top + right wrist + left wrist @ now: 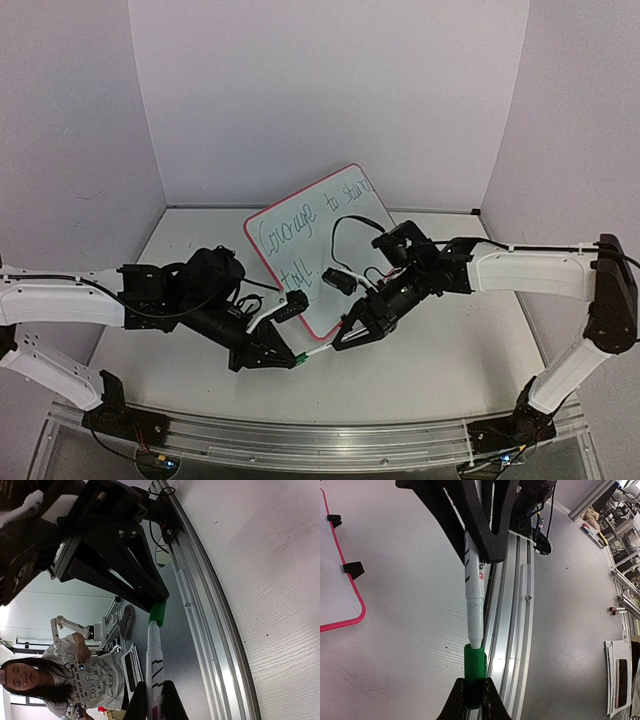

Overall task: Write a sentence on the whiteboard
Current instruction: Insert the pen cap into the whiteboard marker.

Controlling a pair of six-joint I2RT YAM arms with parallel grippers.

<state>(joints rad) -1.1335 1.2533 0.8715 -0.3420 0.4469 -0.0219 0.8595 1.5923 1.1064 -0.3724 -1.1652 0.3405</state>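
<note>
The whiteboard (335, 225), red-framed with two black clip feet (354, 569), is behind both grippers, its top edge showing against the back wall. The sentence (300, 228) is in thin green cursive on two lines. A white marker (474, 590) spans between the grippers, high above the table. My left gripper (474, 692) is shut on its green cap (474, 666), and the marker's narrow end sits inside the cap's mouth. My right gripper (154, 702) is shut on the marker barrel (155, 655). In the top view the two grippers (288, 358) (347, 338) meet nose to nose in front of the board.
An aluminium rail (512, 605) runs along the table's near edge directly under the marker. Pale walls enclose the table on three sides. Beyond the rail a person (75, 680) sits by a cluttered bench.
</note>
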